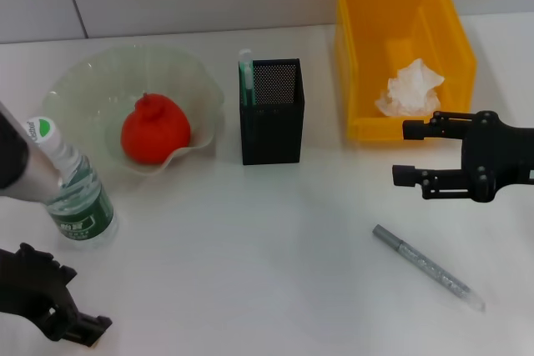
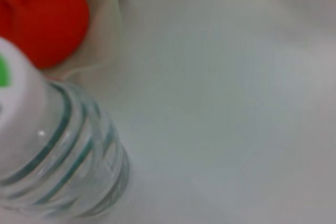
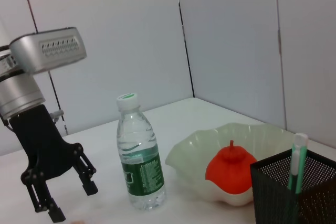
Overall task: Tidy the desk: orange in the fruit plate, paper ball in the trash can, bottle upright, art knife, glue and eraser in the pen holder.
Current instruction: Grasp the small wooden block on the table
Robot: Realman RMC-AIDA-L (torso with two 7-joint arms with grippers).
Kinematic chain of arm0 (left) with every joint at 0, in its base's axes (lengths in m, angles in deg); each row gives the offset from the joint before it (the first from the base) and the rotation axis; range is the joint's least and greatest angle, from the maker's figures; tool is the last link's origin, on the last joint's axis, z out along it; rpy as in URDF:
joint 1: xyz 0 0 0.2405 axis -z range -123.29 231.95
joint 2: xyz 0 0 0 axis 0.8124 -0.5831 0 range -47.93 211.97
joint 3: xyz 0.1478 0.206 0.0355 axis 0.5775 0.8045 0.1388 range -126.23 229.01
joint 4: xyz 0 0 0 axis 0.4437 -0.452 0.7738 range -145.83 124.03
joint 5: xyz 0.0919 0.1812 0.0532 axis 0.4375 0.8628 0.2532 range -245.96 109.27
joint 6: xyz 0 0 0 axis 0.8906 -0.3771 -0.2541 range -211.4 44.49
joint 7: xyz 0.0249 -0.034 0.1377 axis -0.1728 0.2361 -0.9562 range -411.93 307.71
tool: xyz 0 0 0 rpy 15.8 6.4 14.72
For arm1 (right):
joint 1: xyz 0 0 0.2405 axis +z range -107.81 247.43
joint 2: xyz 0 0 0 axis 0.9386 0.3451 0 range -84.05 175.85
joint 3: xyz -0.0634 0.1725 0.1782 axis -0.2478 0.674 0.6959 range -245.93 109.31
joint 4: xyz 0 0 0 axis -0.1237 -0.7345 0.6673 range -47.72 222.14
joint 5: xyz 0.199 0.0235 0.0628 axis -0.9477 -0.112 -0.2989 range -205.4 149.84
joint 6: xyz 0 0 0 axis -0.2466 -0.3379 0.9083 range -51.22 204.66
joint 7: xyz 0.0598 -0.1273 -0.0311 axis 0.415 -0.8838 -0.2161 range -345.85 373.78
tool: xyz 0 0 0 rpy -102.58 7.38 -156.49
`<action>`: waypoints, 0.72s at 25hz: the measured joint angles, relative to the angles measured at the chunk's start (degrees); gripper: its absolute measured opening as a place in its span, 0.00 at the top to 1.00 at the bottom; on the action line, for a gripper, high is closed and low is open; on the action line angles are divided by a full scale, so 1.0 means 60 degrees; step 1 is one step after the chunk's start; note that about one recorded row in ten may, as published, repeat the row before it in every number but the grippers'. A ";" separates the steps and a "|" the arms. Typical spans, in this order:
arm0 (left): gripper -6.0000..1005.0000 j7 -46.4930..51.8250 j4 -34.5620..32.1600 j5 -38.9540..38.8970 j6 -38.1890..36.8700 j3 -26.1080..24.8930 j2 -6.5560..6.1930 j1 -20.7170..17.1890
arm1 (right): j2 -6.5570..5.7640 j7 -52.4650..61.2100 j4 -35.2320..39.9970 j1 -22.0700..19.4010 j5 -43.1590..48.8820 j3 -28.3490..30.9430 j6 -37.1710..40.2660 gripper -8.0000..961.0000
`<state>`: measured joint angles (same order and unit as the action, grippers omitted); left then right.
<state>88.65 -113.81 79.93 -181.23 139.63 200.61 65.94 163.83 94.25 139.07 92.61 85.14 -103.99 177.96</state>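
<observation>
The orange [image 1: 154, 131] lies in the pale green fruit plate [image 1: 83, 81]. Just in front of the plate the bottle [image 1: 75, 193] stands upright, and my left gripper [image 1: 79, 299] is open beside it, clear of it. A paper ball [image 1: 410, 89] rests in the yellow trash can [image 1: 367, 31]. The black mesh pen holder [image 1: 273, 110] holds a green-and-white glue stick [image 1: 245, 72]. Flat on the table lies the silver art knife [image 1: 427, 267]. My right gripper [image 1: 409, 152] hangs open and empty in front of the trash can. The eraser shows partly, at my left gripper's fingertips.
The right wrist view shows the bottle [image 3: 139, 153], plate [image 3: 184, 156] and pen holder [image 3: 294, 190] in a row, with the left gripper [image 3: 73, 200] beside the bottle. White wall panels stand behind the table [image 1: 275, 239].
</observation>
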 joint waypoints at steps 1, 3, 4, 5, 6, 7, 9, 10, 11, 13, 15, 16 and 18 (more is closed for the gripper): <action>0.19 0.0071 -0.0006 0.0319 -0.0025 0.0254 0.0006 0.0064 | 0.0000 -0.0001 -0.0001 0.0004 -0.0004 0.0002 -0.0007 0.21; 0.19 0.0249 0.0014 0.0694 -0.0094 0.0573 0.0010 0.0182 | 0.0005 -0.0003 -0.0001 0.0015 -0.0019 0.0011 -0.0017 0.21; 0.19 0.0249 0.0014 0.0694 -0.0094 0.0573 0.0010 0.0182 | 0.0011 -0.0005 -0.0002 0.0022 -0.0028 0.0016 -0.0023 0.21; 0.19 0.0351 0.0042 0.0812 -0.0134 0.0693 0.0010 0.0233 | 0.0011 -0.0005 -0.0002 0.0022 -0.0028 0.0016 -0.0023 0.21; 0.19 0.0539 0.0074 0.0984 -0.0234 0.0870 0.0011 0.0314 | 0.0011 -0.0005 -0.0004 0.0022 -0.0030 0.0020 -0.0027 0.21; 0.19 0.0575 0.0075 0.1018 -0.0255 0.0896 0.0011 0.0323 | 0.0011 -0.0007 -0.0008 0.0026 -0.0031 0.0024 -0.0028 0.21; 0.19 0.0640 0.0077 0.1046 -0.0278 0.0930 0.0011 0.0336 | 0.0011 -0.0008 -0.0017 0.0050 -0.0035 0.0033 -0.0037 0.21; 0.19 0.0772 0.0079 0.1060 -0.0285 0.0944 0.0010 0.0358 | 0.0011 -0.0008 -0.0017 0.0050 -0.0035 0.0033 -0.0037 0.21; 0.19 0.0862 0.0081 0.1063 -0.0282 0.0963 0.0013 0.0368 | 0.0011 -0.0008 -0.0017 0.0056 -0.0037 0.0033 -0.0044 0.21; 0.19 0.1023 0.0089 0.1065 -0.0261 0.1023 0.0019 0.0381 | 0.0011 -0.0008 -0.0017 0.0064 -0.0040 0.0033 -0.0053 0.21; 0.19 0.1136 0.0097 0.1067 -0.0221 0.1098 0.0023 0.0386 | 0.0010 -0.0008 -0.0017 0.0066 -0.0042 0.0027 -0.0061 0.21; 0.19 0.1212 0.0111 0.1072 -0.0174 0.1180 0.0023 0.0390 | 0.0009 -0.0009 -0.0016 0.0067 -0.0042 0.0018 -0.0071 0.21; 0.19 0.1308 0.0141 0.1099 -0.0107 0.1329 0.0024 0.0397 | 0.0008 -0.0008 -0.0017 0.0068 -0.0042 0.0006 -0.0081 0.21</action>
<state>96.50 -112.96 86.53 -181.87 147.61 200.76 68.32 163.87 94.20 138.97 93.02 84.89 -103.95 177.47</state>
